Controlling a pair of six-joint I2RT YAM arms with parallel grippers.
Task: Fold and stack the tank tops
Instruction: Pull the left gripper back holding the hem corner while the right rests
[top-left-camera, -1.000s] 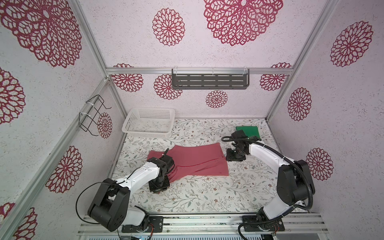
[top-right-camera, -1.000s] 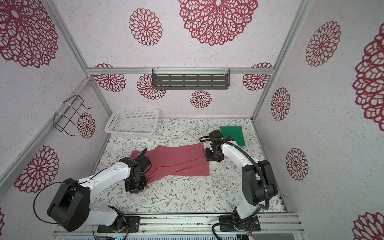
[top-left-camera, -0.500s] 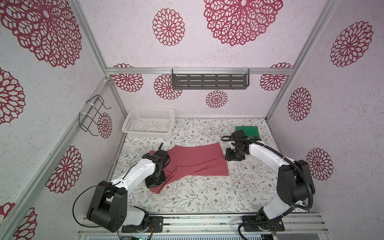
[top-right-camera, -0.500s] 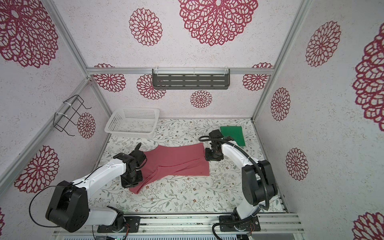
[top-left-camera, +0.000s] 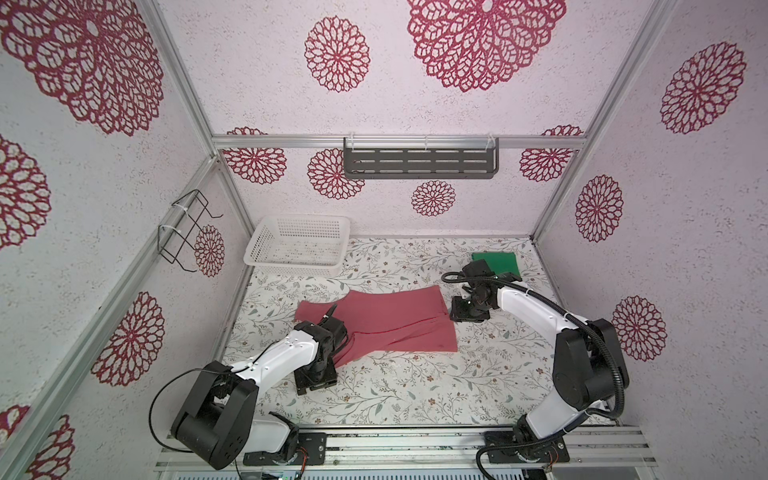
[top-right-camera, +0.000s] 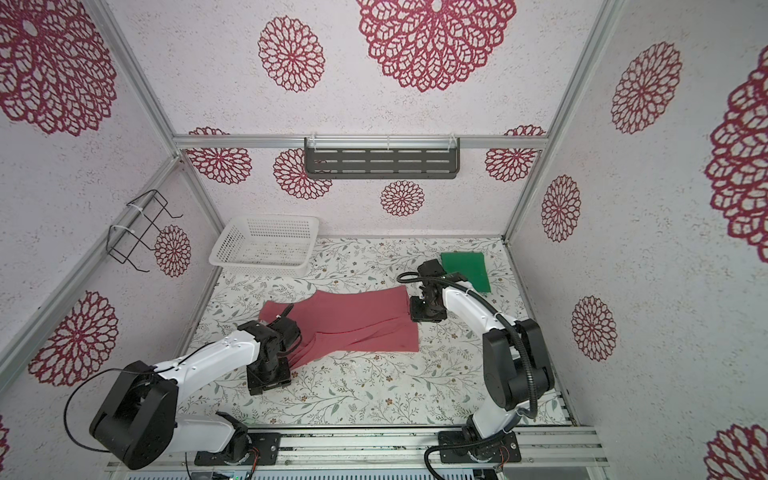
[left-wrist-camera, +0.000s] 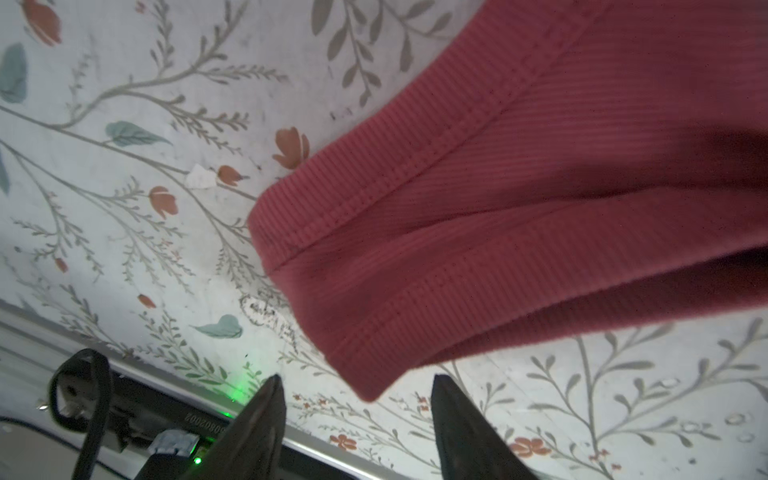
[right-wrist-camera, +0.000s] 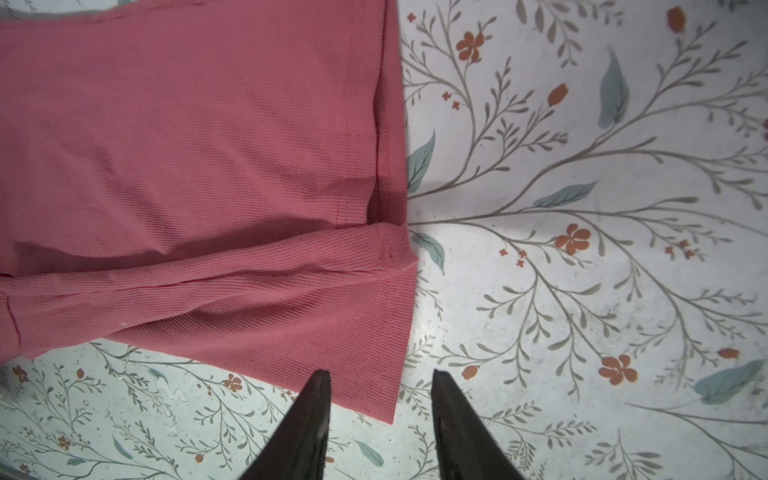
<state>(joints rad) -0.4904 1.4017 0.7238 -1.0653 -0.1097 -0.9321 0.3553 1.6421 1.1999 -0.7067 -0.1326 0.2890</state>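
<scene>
Left end effector (left-wrist-camera: 357, 382) has released the red top (top-left-camera: 386, 320), jaws apart; right end effector (right-wrist-camera: 380, 374) unchanged, apart. Green top (top-left-camera: 498, 262) at 1 o'clock, basket (top-left-camera: 255, 249) at 11.

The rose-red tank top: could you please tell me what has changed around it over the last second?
The left gripper pulled part of the rose-red tank top's left end toward the near edge, then opened and let it go; the cloth tip now lies free just ahead of its open jaws. The right gripper, open beside the hem, the folded green tank top and the basket stayed put.
</scene>
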